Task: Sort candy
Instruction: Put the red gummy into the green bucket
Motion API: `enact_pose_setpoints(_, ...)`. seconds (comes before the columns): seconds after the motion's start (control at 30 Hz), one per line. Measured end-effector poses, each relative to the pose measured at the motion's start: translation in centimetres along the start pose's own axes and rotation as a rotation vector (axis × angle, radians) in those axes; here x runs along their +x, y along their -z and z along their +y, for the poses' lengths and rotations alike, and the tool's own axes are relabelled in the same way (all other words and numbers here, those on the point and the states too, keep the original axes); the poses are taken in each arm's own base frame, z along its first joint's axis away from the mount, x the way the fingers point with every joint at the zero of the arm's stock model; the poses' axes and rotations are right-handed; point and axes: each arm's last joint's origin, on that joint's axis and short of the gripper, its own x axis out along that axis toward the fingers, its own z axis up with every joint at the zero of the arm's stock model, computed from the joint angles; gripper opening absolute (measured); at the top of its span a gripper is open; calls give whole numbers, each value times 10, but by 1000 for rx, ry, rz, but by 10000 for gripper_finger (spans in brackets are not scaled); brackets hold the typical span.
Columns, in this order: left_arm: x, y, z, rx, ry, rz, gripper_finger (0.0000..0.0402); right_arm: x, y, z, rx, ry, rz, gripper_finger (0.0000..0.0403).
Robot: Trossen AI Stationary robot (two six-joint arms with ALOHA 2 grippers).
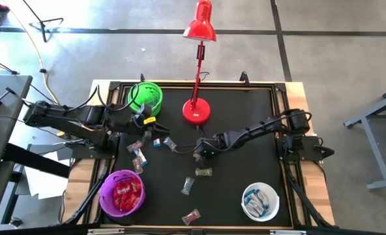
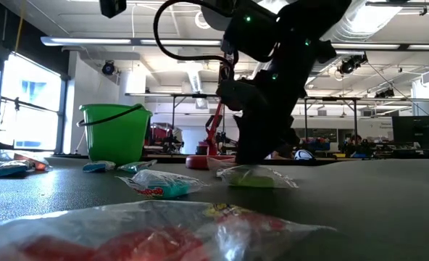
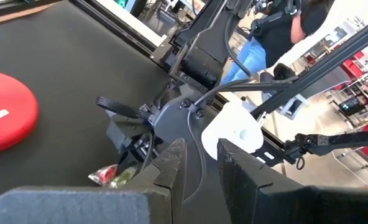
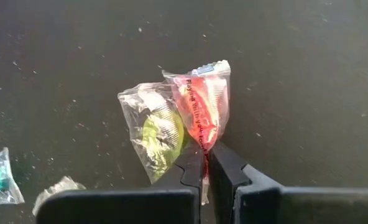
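A red candy (image 4: 202, 106) and a clear greyish-green candy (image 4: 156, 134) lie side by side on the black mat at mid-table. My right gripper (image 4: 206, 152) (image 1: 203, 154) is down at them, shut at the red one's near end. My left gripper (image 1: 152, 127) (image 3: 201, 152) hangs above the mat beside the green bowl (image 1: 145, 96). It is open by a narrow gap, with nothing seen between its fingers. Several more candies (image 1: 139, 156) lie loose on the mat. The purple bowl (image 1: 103, 194) holds red candies and the white bowl (image 1: 247, 210) holds blue-and-white ones. My right gripper meets the red candy at its near wrapper end (image 4: 204, 144), and a pale strip of wrapper shows in the slit between the two shut fingers. The fingers slant down from the table's right side, along the candy. The candy's body rests on the mat against the green candy.
A red desk lamp stands with its base (image 1: 196, 112) at the far middle of the mat, right of the green bowl. Loose candies lie near the front edge (image 1: 192, 215) and at mid-table (image 1: 188, 186). The mat's raised frame (image 1: 279, 130) borders the work area.
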Motion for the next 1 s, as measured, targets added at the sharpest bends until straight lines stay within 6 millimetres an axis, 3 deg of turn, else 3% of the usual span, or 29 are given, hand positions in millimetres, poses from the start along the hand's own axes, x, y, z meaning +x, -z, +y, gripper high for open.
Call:
enact_pose_setpoints(0.27, 0, 0, 0, 0, 0, 0, 76, 0, -5, 2, 22, -45, -35, 8)
enact_pose_setpoints(0.67, 0, 0, 0, 13, -2, 2, 76, 0, -3, 1, 27, -39, -16, 93)
enact_pose_setpoints(1.0, 0, 0, 0, 13, -2, 2, 76, 0, -3, 1, 30, -38, -16, 51)
